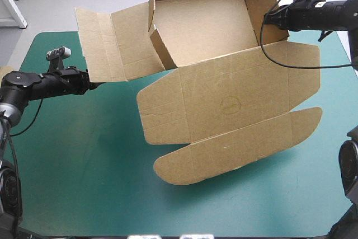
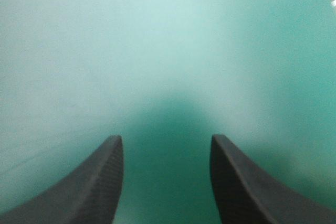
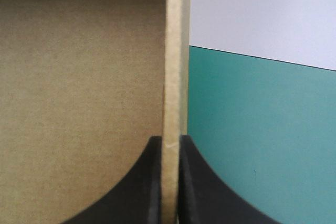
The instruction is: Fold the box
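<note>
- right pincer (image 3: 170, 140) clamped tight on a wall of the brown box (image 3: 79, 77) (board edge pinched in the middle)
- left pincer (image 2: 167, 139) spread apart, empty, bare teal-green worktop (image 2: 157, 35) ahead

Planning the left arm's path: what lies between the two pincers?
Only the box: in the high view its spread flap and raised tray fill the stretch from the left pincer to the right pincer, shut on its wall.
</note>
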